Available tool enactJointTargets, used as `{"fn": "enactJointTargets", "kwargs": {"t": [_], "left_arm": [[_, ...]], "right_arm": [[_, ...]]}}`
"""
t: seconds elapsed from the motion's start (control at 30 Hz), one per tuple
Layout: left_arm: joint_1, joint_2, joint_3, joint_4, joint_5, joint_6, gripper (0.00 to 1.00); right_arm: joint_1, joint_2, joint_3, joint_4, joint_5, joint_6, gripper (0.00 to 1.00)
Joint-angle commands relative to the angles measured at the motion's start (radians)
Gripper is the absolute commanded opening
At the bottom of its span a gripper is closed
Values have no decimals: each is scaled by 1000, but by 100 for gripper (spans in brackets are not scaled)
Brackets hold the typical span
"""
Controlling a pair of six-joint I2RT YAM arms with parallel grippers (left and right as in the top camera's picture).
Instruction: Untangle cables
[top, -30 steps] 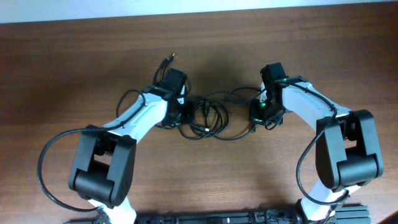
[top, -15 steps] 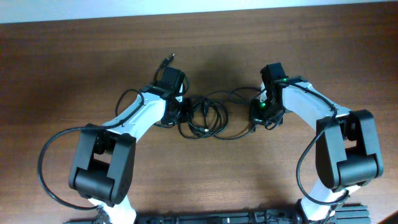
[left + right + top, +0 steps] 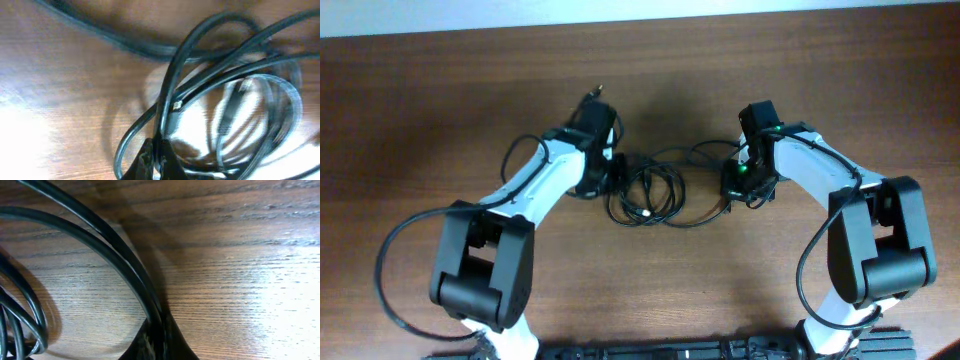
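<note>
Looking down from overhead: thin black cables lying in loose loops on brown wooden table, strung sideways between left gripper and right gripper, bunched nearer the left. Left wrist: fingertips pinching one strand, loops fanning ahead. Right wrist: fingertips clamped on another strand. Outward pull looks like the next call.

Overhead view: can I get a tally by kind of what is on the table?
Robot arms: 2 (left arm, right arm)
Tangled cable bundle: 1 (the separate black cords in it are too overlapped to count)
Total: 3
</note>
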Motion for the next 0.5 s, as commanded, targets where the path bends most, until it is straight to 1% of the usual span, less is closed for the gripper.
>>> {"fn": "enactJointTargets", "kwargs": {"t": [0.0, 0.07, 0.17, 0.2, 0.27, 0.3, 0.37, 0.4, 0.43, 0.47], "left_arm": [[64, -87, 145, -13, -12, 87, 0], [117, -87, 180, 32, -13, 87, 0], [183, -77, 180, 148, -32, 86, 0], [195, -71, 180, 172, -35, 85, 4], [204, -53, 180, 198, -35, 46, 41], [204, -47, 180, 195, -26, 41, 52], [186, -27, 180, 164, 35, 42, 57], [167, -14, 180, 143, 78, 42, 62], [145, 3, 180, 126, 123, 60, 62], [118, 17, 180, 117, 151, 98, 58]], "right_arm": [[-8, 20, -21, -6, 52, -9, 4], [-8, 20, -21, -7, 52, -9, 4], [-8, 20, -21, -15, 52, -9, 4], [-8, 20, -21, -16, 52, -9, 4], [-8, 20, -21, -18, 52, -9, 4], [-8, 20, -21, -18, 52, -9, 4], [-8, 20, -21, -18, 52, -9, 4], [-8, 20, -21, -18, 52, -9, 4], [-8, 20, -21, -16, 52, -9, 4], [-8, 20, -21, -17, 52, -9, 4]]}}
